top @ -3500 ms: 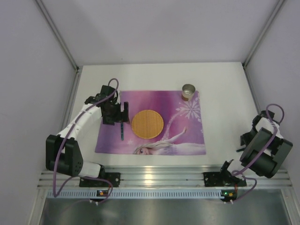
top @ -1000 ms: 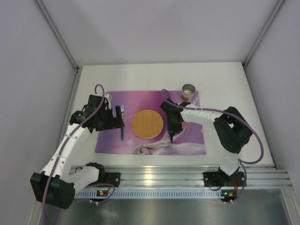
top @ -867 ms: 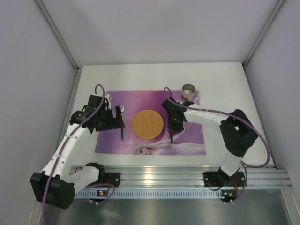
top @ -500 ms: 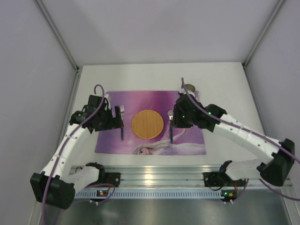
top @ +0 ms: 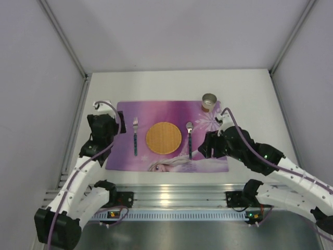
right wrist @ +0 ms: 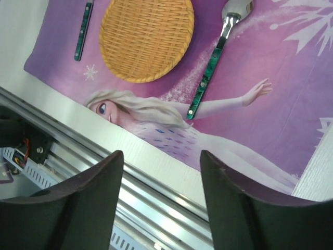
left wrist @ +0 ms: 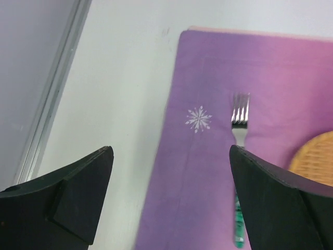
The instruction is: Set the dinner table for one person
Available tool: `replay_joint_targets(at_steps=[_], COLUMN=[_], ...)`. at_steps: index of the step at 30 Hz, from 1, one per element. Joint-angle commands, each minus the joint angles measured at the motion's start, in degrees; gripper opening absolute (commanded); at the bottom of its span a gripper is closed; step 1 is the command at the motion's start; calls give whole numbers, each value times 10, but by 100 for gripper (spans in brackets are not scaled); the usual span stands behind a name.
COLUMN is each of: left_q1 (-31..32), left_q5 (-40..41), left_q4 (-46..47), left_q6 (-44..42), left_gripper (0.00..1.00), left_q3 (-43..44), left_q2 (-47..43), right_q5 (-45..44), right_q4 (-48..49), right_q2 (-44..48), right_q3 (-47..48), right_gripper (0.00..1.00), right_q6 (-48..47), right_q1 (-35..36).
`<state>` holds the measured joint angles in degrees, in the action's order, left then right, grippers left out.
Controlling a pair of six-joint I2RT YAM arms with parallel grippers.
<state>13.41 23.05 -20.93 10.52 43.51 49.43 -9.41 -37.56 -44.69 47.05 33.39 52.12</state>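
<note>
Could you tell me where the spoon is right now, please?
In the top view, the spoon lies on the purple placemat, just right of the round woven plate, its bowl toward the far side.

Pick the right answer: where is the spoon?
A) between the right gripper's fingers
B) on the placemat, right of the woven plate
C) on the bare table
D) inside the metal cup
B: the spoon lies flat on the placemat, right of the woven plate.

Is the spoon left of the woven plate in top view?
No, the spoon lies right of the woven plate; the fork is left.
</note>
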Motion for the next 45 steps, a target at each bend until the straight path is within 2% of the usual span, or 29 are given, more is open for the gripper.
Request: replay_joint_targets(at_steps=[1, 2, 4, 7, 9, 11, 13, 16, 17, 20, 21, 22, 25, 27, 28, 32, 39, 40, 41, 43, 45], left_q1=[-2, -3, -10, -41, -50, -55, -56, -59, -62, -80, -86, -103, -130, -130, -130, -130, -130, -130, -130, -130, -130], left_q5=[7, -8, -19, -78, -121, -133, -131, -136, -136, -148, -145, -157, -201, -218, -226, -202, -199, -199, -199, -199, -199], left_q4=[287, 328, 437, 499, 574, 631, 602, 660, 671, 665, 683, 748, 729, 839, 902, 826, 832, 832, 833, 833, 833], left_q6=[-158, -176, -188, -137, -106, -106, -106, -107, -107, -110, -106, -106, -69, -80, -76, -68, -72, -73, -73, -73, -73], left_gripper=[99, 98, 99, 98, 98, 95, 92, 94, 95, 94, 97, 99, 98, 97, 93, 98, 98, 98, 98, 98, 99], left_q3=[-122, -181, -229, -274, -289, -295, -259, -234, -221, -179, -181, -198, -202, -254, -281, -250, -254, -254, -254, -254, -254], left_q2=[-8, 4, 26, 104, 139, 200, 234, 292, 321, 370, 384, 405, 391, 396, 414, 407, 404, 404, 404, 404, 405], right_q5=[-16, -18, -16, -2, 6, 8, 3, -10, -13, -14, -13, -11, -8, -8, -8, -3, -2, -30, -49, -109, -122], right_q4=[22, 13, -8, -22, -30, -35, -43, -50, -50, -49, -50, -50, -55, -53, -52, -43, 9, 17, 31, 39, 45], right_q2=[21, 22, 30, 46, 54, 64, 71, 77, 76, 75, 73, 68, 56, 51, 51, 39, 17, 21, 28, 41, 46], right_q3=[33, 41, 44, 50, 56, 63, 67, 68, 67, 68, 71, 73, 81, 81, 80, 72, 90, 94, 96, 94, 90], right_gripper=[64, 67, 69, 71, 71, 71, 72, 80, 89, 91, 91, 91, 91, 90, 91, 91, 92, 93, 100, 100, 100], right_q6=[-49, -53, -52, -46, -45, -45, -50, -50, -50, -52, -53, -58, -65, -67, -67, -75, -83, -79, -72, -52, -60], right_q1=[8, 7, 8, 8, 9, 8, 8, 8, 8, 8, 8, 8, 8, 9, 8, 8, 8, 8, 8, 8, 8])
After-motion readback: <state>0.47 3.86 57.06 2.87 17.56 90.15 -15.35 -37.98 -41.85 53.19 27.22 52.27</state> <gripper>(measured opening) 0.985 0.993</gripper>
